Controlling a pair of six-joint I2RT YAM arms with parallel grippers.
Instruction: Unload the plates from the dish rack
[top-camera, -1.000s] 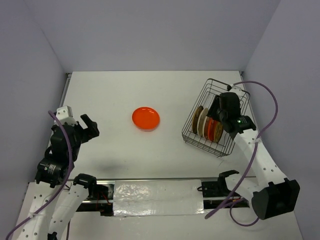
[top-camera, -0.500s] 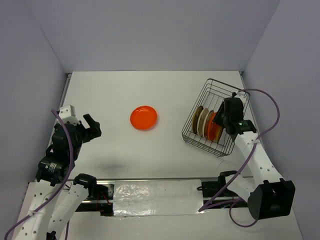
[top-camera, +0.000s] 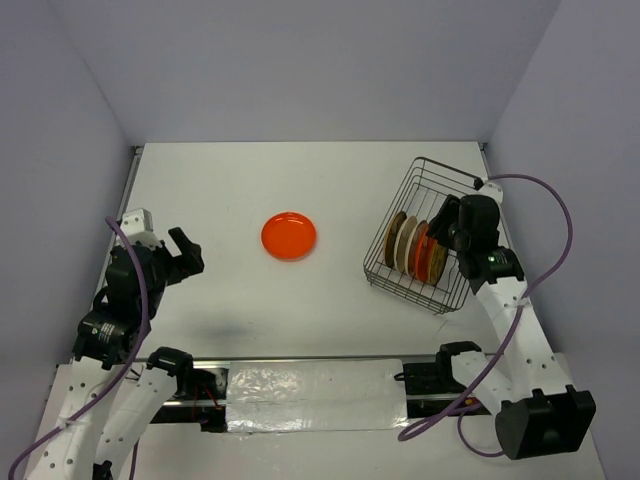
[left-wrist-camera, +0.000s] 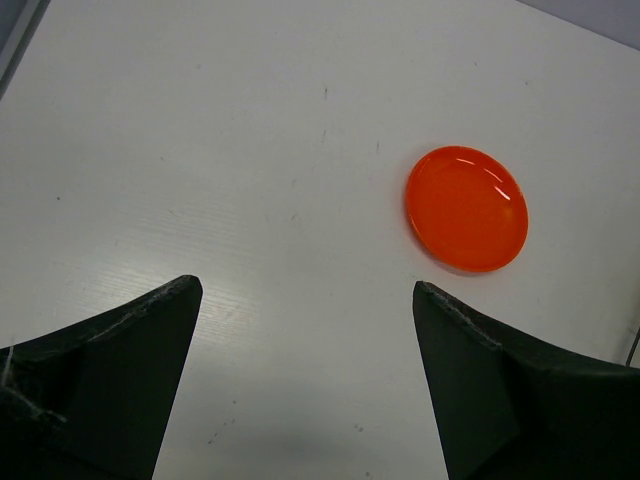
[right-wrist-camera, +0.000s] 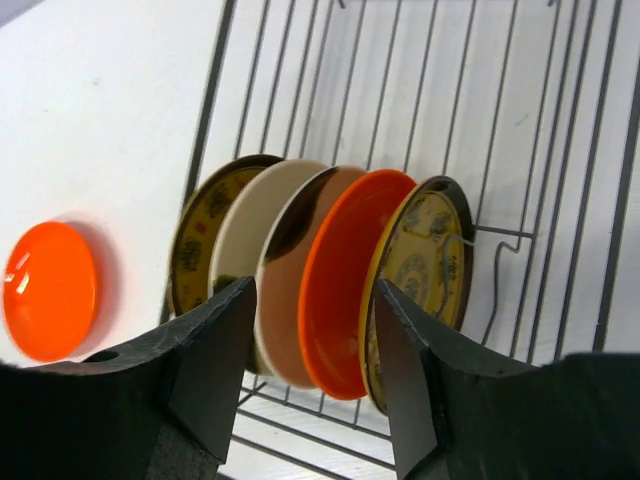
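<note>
I see my left hand (left-wrist-camera: 305, 288) hanging over the white desk (top-camera: 220, 190) on the left side. Its two fingers are spread as wide as they go, and there is nothing between them but bare desk. One orange plate (left-wrist-camera: 466, 208) lies flat on the desk, out in front of this hand and a bit to the right, well apart from it.

My right hand (right-wrist-camera: 312, 288) is over the dish rack (right-wrist-camera: 212, 100), which sits on the right side of the desk. Its fingers are spread apart and they pinch nothing.

Five plates stand on their edges in the rack, packed close in a row. From the left in the right wrist view, first comes a brown plate with yellow marks (right-wrist-camera: 200, 240). Next is a cream plate (right-wrist-camera: 240, 230), then a pinkish-tan plate with a dark patch (right-wrist-camera: 290, 290). After that is an orange plate in the rack (right-wrist-camera: 340, 280), and last a second brown plate with yellow marks (right-wrist-camera: 420, 260).

In that view, the pinkish-tan plate with the dark patch and the orange one show in the gap between my fingers. I cannot tell if a finger touches a plate.

The yellow marks look like a pattern. I cannot read any as letters.
</note>
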